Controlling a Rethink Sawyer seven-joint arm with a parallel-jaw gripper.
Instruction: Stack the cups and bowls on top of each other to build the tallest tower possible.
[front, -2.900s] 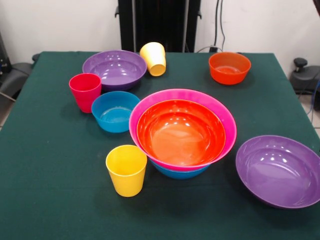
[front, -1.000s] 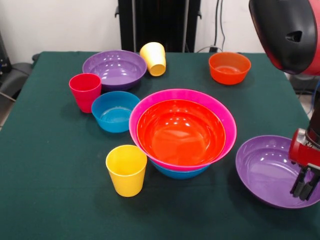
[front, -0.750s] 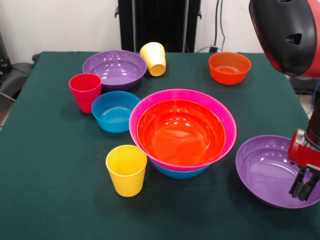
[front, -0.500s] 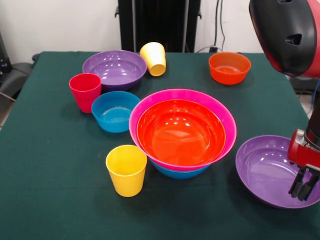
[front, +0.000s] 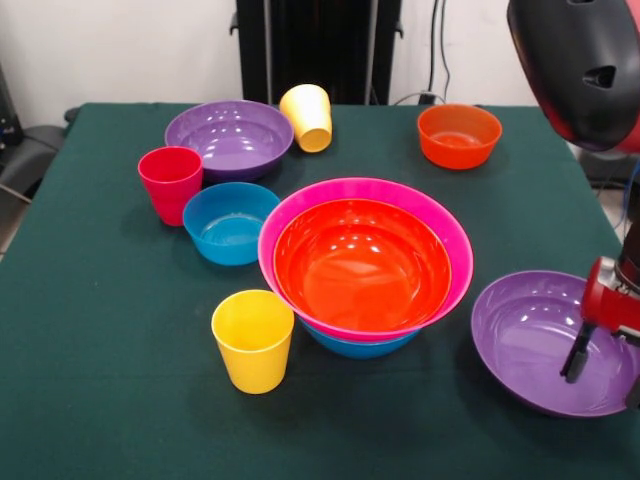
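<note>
The gripper (front: 604, 372) hung with its fingers spread, one dark finger (front: 577, 352) inside the near purple bowl (front: 535, 340), the other at the bowl's outer rim at the picture's edge. Beside that inner finger stood the tower (front: 366, 265): orange bowl in pink, blue beneath. Further off were a yellow cup (front: 253, 340), a blue bowl (front: 230, 222) and a red-pink cup (front: 170, 183).
</note>
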